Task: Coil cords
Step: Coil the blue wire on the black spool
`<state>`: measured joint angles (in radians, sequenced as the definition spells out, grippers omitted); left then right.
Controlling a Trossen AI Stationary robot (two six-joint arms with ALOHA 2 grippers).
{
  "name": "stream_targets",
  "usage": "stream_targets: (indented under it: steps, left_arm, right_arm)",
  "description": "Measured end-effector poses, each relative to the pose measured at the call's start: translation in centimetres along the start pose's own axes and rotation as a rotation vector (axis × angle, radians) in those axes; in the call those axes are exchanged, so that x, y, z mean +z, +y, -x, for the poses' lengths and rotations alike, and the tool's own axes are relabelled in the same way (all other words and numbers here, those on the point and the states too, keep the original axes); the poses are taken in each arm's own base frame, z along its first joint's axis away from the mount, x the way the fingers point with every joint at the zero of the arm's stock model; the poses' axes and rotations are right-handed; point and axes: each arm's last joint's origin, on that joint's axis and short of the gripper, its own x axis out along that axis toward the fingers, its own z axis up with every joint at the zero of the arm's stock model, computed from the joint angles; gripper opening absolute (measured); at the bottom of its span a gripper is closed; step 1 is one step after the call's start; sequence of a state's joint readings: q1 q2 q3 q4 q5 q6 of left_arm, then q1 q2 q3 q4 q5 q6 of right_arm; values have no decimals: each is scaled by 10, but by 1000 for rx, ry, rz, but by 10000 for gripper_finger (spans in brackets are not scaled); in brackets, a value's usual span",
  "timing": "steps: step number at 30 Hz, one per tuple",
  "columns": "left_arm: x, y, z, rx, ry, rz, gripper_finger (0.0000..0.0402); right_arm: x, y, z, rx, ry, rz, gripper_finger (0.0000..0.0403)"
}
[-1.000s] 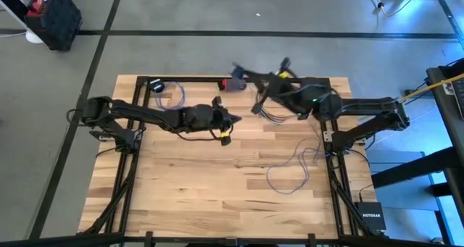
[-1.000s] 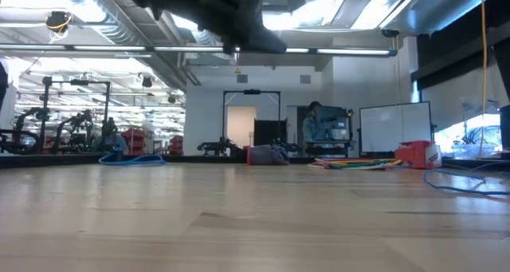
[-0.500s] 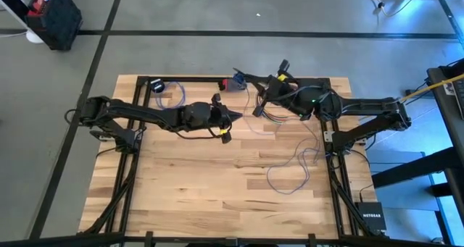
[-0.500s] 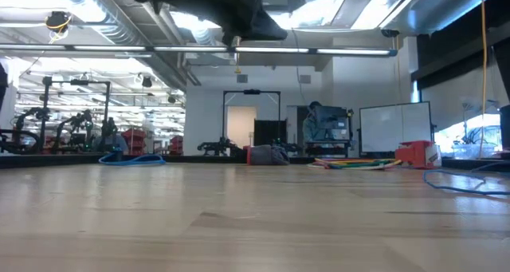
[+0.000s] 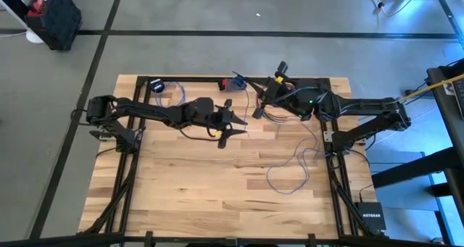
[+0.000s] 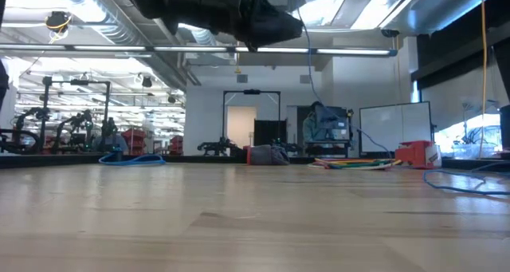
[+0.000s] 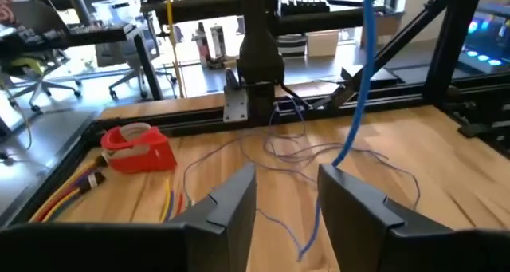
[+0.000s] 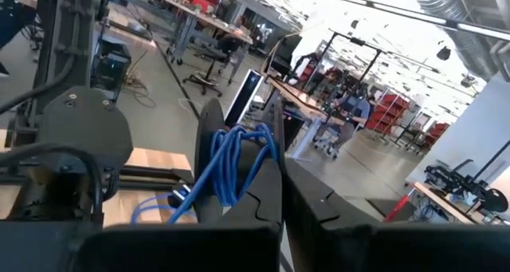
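high view: left gripper [image 5: 233,121] over table [image 5: 181,189] centre-back, fingers [image 7: 231,204] spread, holding nothing; right gripper [image 5: 262,98] near back edge, clamped on bundled blue loops of the cord [image 8: 231,160], the rest trailing loose across the table's right side.

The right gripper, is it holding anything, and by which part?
Yes: the right gripper is shut on a bunch of blue cord loops, pinched between its fingers. The left gripper is open and holds nothing.
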<state>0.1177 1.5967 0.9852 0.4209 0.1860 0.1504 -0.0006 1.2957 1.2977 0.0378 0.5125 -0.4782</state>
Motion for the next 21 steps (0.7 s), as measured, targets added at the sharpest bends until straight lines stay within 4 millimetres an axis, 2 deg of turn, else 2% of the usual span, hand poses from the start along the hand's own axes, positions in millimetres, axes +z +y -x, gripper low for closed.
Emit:
stream_targets:
  steps: [8, 11, 15, 21]
  left_arm:
    - [8, 4, 25, 2, 118, 17, 132]
    - [16, 1, 24, 0, 52, 6, 132]
    - [12, -4, 14, -14, 18, 0, 132]
    - [17, -5, 12, -8, -38, 21, 132]
  right_arm:
    - [-2, 0, 0, -8, 23, 16, 3]
    - [-2, 0, 0, -9, 22, 15, 3]
    - [-2, 0, 0, -7, 22, 16, 3]
    - [-1, 0, 0, 0, 17, 15, 3]
